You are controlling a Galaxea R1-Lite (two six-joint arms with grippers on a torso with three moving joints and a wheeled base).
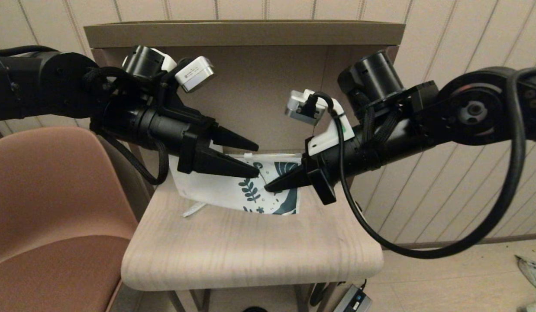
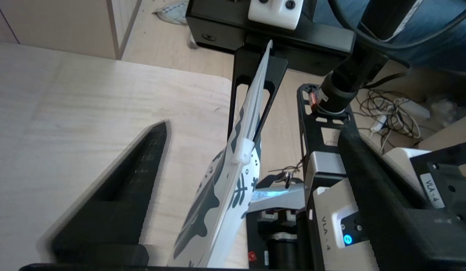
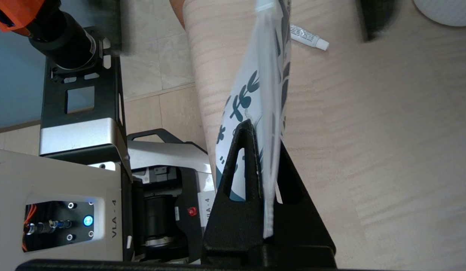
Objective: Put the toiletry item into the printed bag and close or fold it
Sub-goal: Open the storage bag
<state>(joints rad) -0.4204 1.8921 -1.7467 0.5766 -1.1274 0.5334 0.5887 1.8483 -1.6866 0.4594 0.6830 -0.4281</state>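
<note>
The printed bag (image 1: 216, 186) stands on edge above the wooden table (image 1: 250, 251), its teal leaf end pinched by my right gripper (image 1: 268, 188), which is shut on it (image 3: 265, 139). My left gripper (image 1: 257, 160) is open, one finger on each side of the bag's top edge and not touching it. In the left wrist view the white slider (image 2: 242, 150) sits on the bag's zip (image 2: 255, 98) between that gripper's spread fingers (image 2: 142, 169). The toiletry item (image 1: 194, 209), a slim white tube, lies on the table beside the bag's lower corner (image 3: 308, 37), outside the bag.
A white ribbed mug (image 3: 443, 11) stands on the table beyond the tube, hidden in the head view. A pink chair (image 1: 47, 208) is close on the left. The table's back panel (image 1: 250, 86) rises behind both arms. A black cable (image 1: 424, 247) hangs off the right arm.
</note>
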